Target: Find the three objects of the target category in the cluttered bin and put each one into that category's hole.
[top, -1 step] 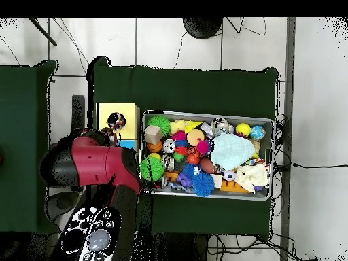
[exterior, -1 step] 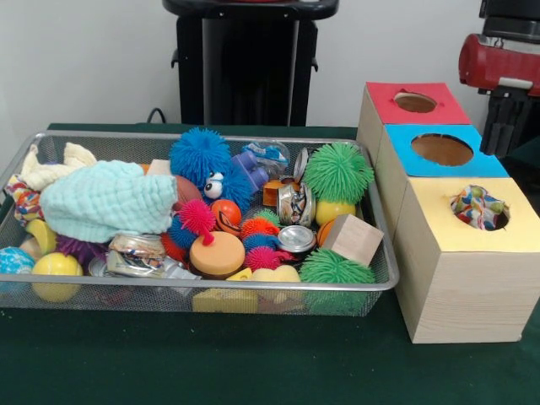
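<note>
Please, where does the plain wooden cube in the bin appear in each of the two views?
Front view: wooden cube lies at the bin's right end, near the boxes.
Overhead view: wooden cube sits at the bin's left end.
Shared landmark: the yellow-topped box beside that end.

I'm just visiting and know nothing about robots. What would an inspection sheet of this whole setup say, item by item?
Surface: dark green cloth covers the table.
Job's things: wire mesh bin full of toys; beside it three wooden boxes with holes, red top, blue top, yellow top. Something colourful shows inside the yellow one's hole.
Clutter: blue fuzzy ball with eyes, green spiky balls, pale blue cloth, wooden block, yellow balls, small tins.
Pincer: black fingers seen below the red arm, over the boxes.
Cables: several on the floor around the table.
Surroundings: white tiled floor, second green table.
</note>
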Motion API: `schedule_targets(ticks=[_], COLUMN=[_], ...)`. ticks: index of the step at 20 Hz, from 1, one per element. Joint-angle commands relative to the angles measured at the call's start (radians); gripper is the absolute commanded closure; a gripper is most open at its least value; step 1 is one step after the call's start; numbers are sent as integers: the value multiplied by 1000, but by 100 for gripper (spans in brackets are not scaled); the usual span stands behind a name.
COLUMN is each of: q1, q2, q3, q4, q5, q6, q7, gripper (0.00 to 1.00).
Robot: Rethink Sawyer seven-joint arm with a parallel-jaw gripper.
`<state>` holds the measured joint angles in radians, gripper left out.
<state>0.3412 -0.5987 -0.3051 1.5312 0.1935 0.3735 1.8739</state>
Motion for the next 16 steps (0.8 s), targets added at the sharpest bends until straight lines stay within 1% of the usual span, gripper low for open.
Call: schedule_targets(ticks=[1,4,7,9,16], q1=[-42,-42,-45,-56,-84], q2=[71,93,107,112,134], q3=[61,63,65,80,126], q4=[121,118,117,124,147], q5=[47,48,46,52,67], q6=[-60,-68,-55,-36,-74], q7=[255,247,231,222,222], gripper=[100,100,100,100,100])
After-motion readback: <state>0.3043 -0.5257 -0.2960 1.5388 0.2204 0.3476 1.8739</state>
